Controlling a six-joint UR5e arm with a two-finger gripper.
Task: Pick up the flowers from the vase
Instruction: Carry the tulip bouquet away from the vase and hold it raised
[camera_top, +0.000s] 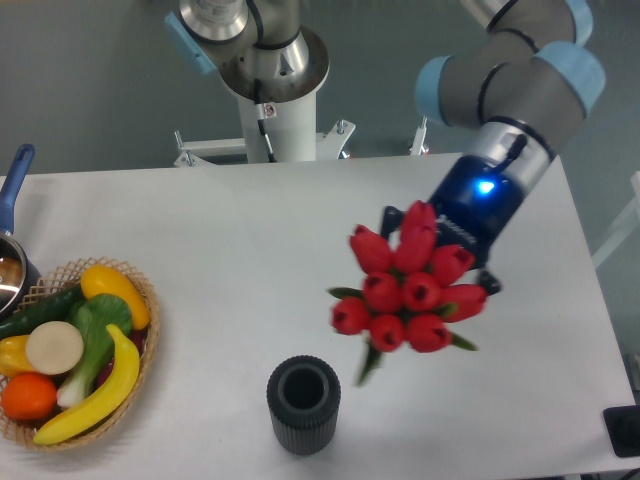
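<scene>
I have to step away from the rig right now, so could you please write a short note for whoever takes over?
Gripper: shut on the flowers, mostly hidden behind the bunch.
Flowers: in the air, up and to the right of the vase, stems fully clear of its mouth.
Vase: upright and empty on the table, near the front edge.
Done: flowers are out of the vase.
Left: nothing beyond holding the bunch securely.

Grey arm (500, 85) with pale-blue joint caps — a dark-blue wrist section bearing white lettering and a glowing light.
</scene>
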